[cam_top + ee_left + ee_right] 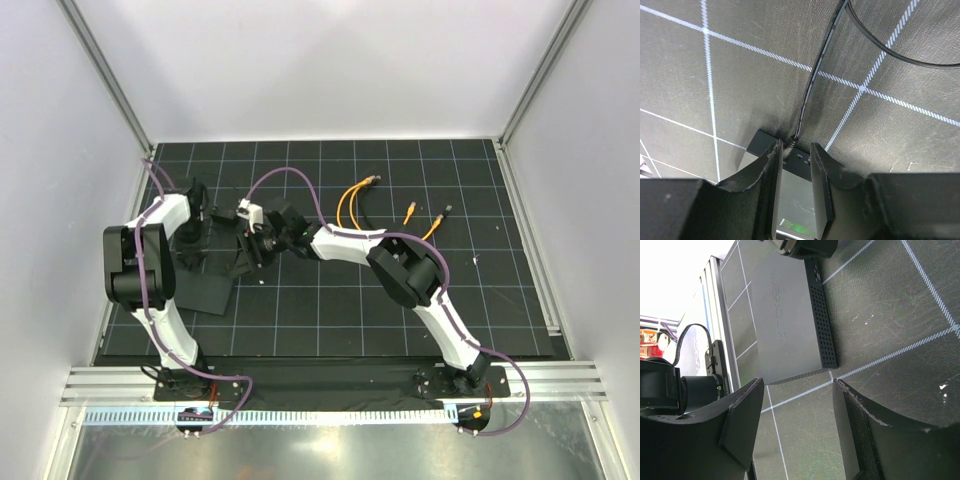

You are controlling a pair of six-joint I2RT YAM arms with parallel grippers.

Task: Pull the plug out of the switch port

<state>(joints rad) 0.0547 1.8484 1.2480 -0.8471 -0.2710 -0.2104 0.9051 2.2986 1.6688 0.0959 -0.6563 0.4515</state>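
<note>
Left wrist view gives the closest look at the switch [796, 205]. It lies on the black grid mat [740, 75], and in a socket on its far edge one plug [791, 142] is seated. A thin black cable [812, 80] runs away from the plug over the mat. The left gripper [795, 150] stands above this edge with its jaws partly apart. The plug is just beyond the fingertips, and nothing is clamped between them. The fingers [757, 172] cover both sides of the box, so any other sockets are hidden. The print beside the plug is too small to read. A green glow on the top face is cut off by the bottom of the frame.

Right wrist view shows the switch from its other end, with a perforated side wall. The right gripper [797, 385] hovers near the closest corner, jaws wide apart and empty.

Seen from the top camera, the switch is at the left of the mat, partly hidden by the left arm. Orange cables [350, 205] lie well apart from it.
</note>
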